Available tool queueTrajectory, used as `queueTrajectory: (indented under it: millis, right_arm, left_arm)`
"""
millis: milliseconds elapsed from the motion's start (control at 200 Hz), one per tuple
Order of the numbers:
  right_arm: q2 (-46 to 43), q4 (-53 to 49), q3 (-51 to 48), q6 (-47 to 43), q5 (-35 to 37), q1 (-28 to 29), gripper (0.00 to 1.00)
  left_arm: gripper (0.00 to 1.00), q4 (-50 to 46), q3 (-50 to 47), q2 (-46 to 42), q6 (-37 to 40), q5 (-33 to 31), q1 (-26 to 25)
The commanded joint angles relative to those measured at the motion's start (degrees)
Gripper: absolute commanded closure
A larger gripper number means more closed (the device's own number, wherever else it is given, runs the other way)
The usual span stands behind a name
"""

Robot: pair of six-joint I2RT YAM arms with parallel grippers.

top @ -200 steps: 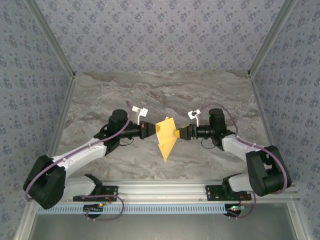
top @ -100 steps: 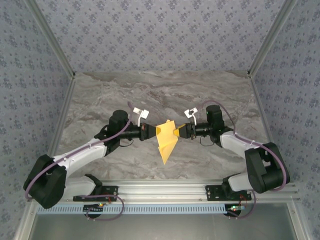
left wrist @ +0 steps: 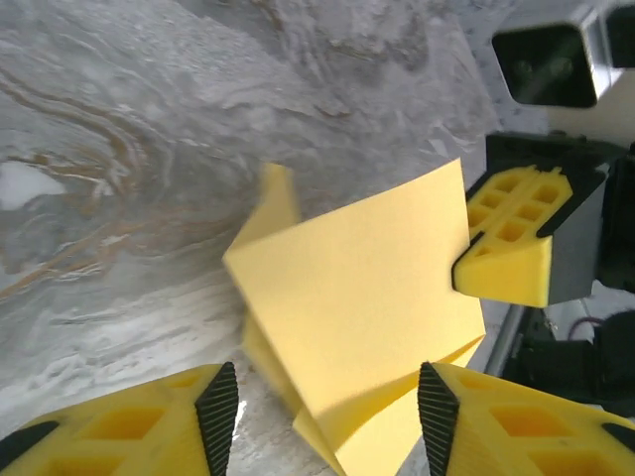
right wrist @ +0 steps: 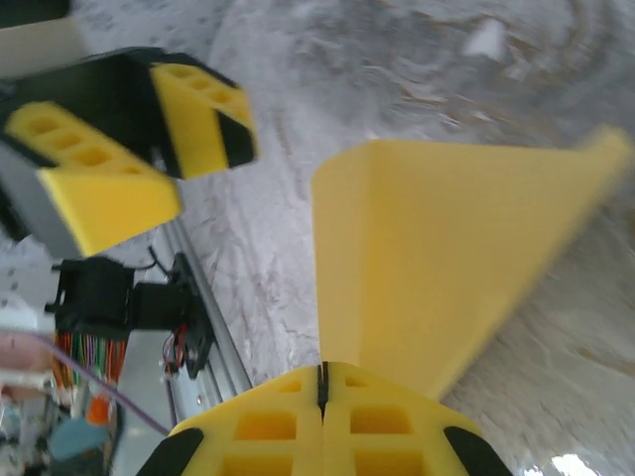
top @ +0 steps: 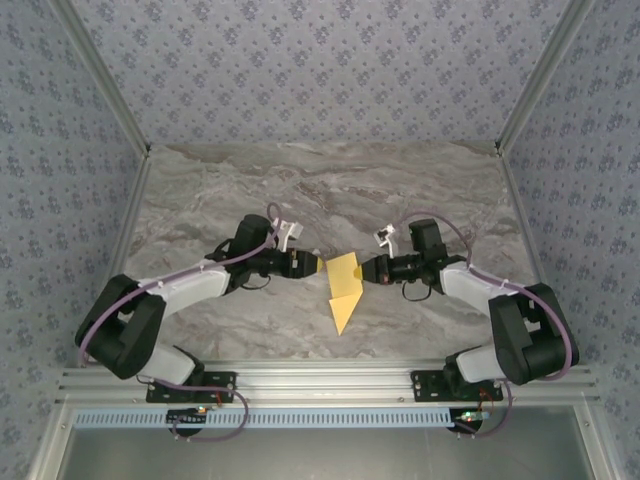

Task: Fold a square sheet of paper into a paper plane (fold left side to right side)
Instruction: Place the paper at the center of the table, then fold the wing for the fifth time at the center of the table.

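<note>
Drawn back and parted since a second ago: left tool, just beside yellow paper plane, pinched at right edge by closed right tool.

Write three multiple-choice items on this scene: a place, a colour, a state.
1. Where is the paper? A between the left gripper and the right gripper; B left of both; C right of both.
2. What colour is the paper? A white; B yellow; C blue.
3. The right gripper is: A wide open; B shut on the paper; C shut on nothing.
Answers: 1 A, it sits between their fingertips in the top view; 2 B, yellow in every view; 3 B, its shut fingers pinch the paper's edge.
</note>
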Motion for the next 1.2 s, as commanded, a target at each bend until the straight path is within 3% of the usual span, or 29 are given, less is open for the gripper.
queueTrajectory:
  millis: [0, 110, 290, 435, 575, 839, 1194]
  right_arm:
    - [-0.07, -3.76, -1.42, 7.07, 6.93, -0.34, 1.0]
    - [-0.73, -2.73, -1.53, 11.78, 9.29, -0.14, 1.0]
    - [-0.5, -5.2, -0.56, 15.14, 14.69, -0.26, 1.0]
    - [1.6, -5.45, 0.49, 17.27, 14.36, -0.53, 1.0]
    - [2.39, -6.26, 1.54, 19.15, 14.73, -0.62, 1.0]
    - [3.13, -7.77, 3.02, 20.5, 14.32, -0.69, 1.0]
    - [4.61, -7.19, 3.52, 20.69, 13.34, -0.66, 1.0]
  left_arm:
    - [0.44, -8.06, 3.01, -4.02, 5.65, -6.87, 0.17]
    - [0.43, -12.84, 2.28, -10.43, 6.78, -11.14, -1.16]
    - [0.44, -18.44, 0.6, -16.46, 6.99, -21.8, -14.71]
    - [0.43, -17.96, 1.07, -12.23, 3.88, -28.94, -25.08]
    - [0.43, -18.18, 5.98, -3.24, 3.18, -34.84, -31.74]
    - [0.4, -19.66, 14.23, 10.01, 3.52, -41.88, -35.52]
    - [0.41, -24.5, 20.18, 18.49, 3.45, -49.34, -37.2]
